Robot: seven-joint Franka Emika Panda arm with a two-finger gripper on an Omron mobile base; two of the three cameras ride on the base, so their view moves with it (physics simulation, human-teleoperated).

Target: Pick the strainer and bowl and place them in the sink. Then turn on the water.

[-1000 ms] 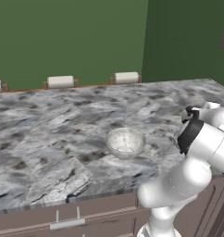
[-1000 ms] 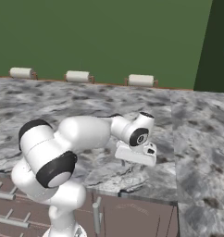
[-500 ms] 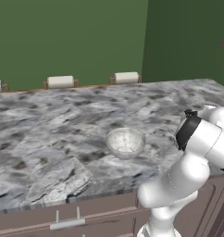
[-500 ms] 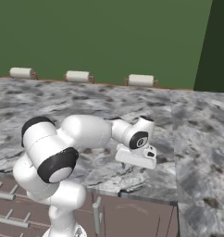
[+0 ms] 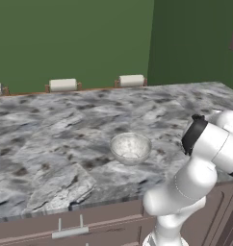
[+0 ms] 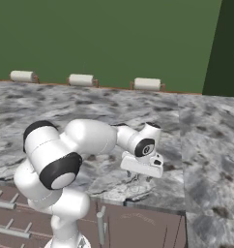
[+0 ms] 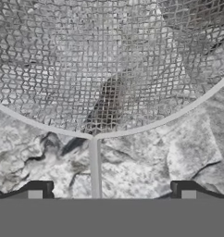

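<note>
Lower now than a second ago, the gripper [image 7: 111, 190] hangs wide open and empty over the strainer [image 7: 109, 69] (its mesh cropped by the frame), handle between the fingertips; bowl [image 5: 131, 147] sits mid-counter [image 5: 51, 125].

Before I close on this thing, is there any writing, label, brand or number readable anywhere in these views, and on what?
No readable text in any view.
The strainer: bare wire mesh and rim, no label.
The bowl: speckled metal, no marking.
The marble counter, the green wall and the robot arm: no words, numbers or signs.
</note>
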